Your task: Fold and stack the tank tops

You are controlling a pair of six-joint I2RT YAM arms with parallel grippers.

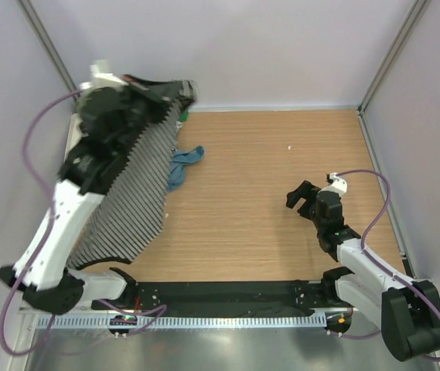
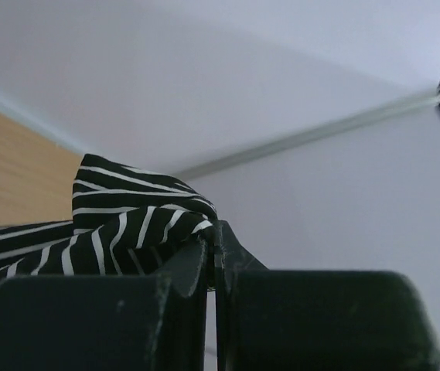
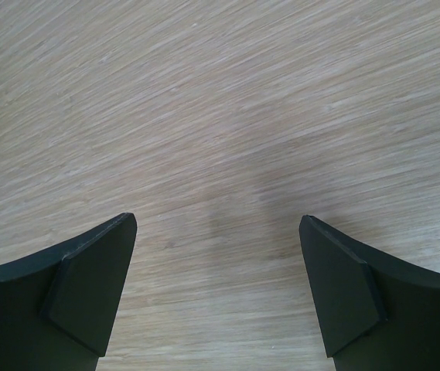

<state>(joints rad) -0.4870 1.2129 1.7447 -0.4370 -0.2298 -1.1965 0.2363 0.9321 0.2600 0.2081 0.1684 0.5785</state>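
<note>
Early stage of the task, judging by the layout. Shows the striped tank top (image 1: 138,185) pinched at a bunched edge in the shut left pincer (image 1: 172,93), raised over the far-left corner of the table (image 1: 281,154) and draping down along the left edge. Shows a teal tank top (image 1: 182,166) crumpled just beside it, possibly touching under the drape. Places the right pincer (image 1: 303,197), spread wide and empty, low over bare wood toward the right edge. No fold or stack as yet.

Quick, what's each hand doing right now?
Left hand: closed, holding the striped tank top.
Right hand: open, holding nothing.
</note>
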